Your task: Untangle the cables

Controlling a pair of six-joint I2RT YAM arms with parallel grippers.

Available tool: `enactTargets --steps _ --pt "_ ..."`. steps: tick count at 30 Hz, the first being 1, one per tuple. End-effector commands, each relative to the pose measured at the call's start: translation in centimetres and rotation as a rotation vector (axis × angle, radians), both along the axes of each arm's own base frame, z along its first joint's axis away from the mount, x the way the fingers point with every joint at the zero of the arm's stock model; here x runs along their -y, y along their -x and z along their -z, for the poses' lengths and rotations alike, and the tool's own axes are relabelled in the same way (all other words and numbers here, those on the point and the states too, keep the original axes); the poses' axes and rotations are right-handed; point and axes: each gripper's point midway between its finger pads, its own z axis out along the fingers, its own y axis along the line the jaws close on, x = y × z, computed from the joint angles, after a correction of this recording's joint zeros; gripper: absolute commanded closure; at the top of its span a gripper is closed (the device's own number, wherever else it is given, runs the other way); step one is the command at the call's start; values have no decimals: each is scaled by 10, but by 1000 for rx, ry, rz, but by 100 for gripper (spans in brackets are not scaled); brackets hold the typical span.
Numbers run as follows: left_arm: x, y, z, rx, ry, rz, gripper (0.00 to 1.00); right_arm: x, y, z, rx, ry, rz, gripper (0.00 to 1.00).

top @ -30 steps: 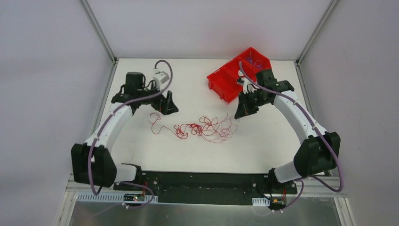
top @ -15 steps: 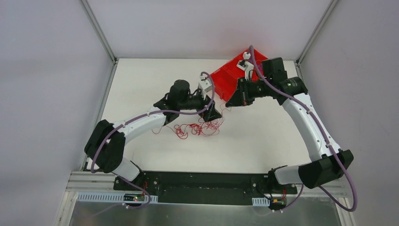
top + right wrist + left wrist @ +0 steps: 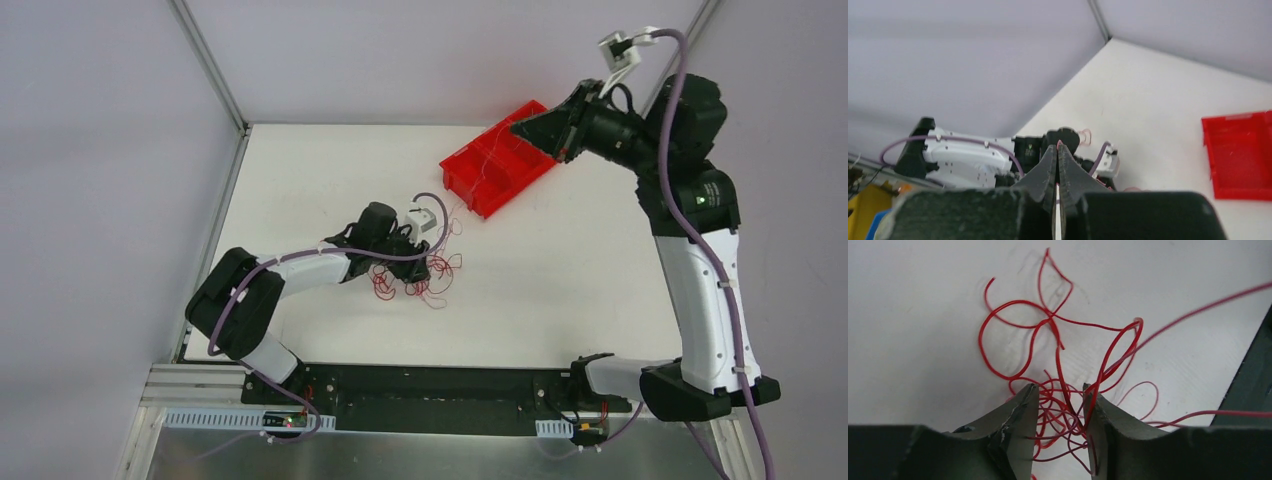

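The cables (image 3: 415, 280) are a bunched tangle of thin red wires on the white table, left of centre. My left gripper (image 3: 432, 262) sits low on the tangle. In the left wrist view its jaws (image 3: 1060, 387) stand partly apart, open, with several red loops (image 3: 1048, 325) between and beyond them. One red strand (image 3: 1198, 310) runs taut up to the right. My right gripper (image 3: 517, 127) hangs high above the red bin, shut, with a sliver of red wire at its fingertips (image 3: 1057, 146).
A red divided bin (image 3: 490, 175) stands at the back, right of centre, also in the right wrist view (image 3: 1243, 155). The enclosure's grey walls close in the table at the back and on both sides. The left arm (image 3: 968, 160) lies low across the table.
The left gripper dropped onto the tangle and its jaws narrowed around the strands. The right gripper rose up and back over the bin, staying shut. The tangle bunched up.
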Motion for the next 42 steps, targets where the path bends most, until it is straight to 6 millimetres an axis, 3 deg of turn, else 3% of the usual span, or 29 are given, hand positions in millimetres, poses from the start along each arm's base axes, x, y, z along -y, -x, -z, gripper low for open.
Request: enactTargets --steps 1,6,20,24,30,34,37,42 --pt "-36 -10 6 -26 -110 -71 63 25 -6 -82 185 -146 154 100" --pt "-81 -25 9 -120 -109 -221 71 48 -15 -118 293 -183 271 100" --pt "-107 -34 12 -236 -170 -365 74 117 -41 -197 573 -238 619 100" --pt "-114 -35 14 -254 -180 -389 75 133 -60 -195 600 -196 723 100" --pt "-118 -32 11 -236 -188 -386 74 143 -102 -164 553 -124 781 100" --pt "-125 -30 16 -272 -215 -404 76 169 -105 -197 641 -149 870 100" --pt "-132 -25 18 -288 -223 -414 68 194 -99 -224 726 -161 951 100" --pt "-146 -19 18 -304 -229 -439 51 217 -96 -231 760 -167 1011 100"
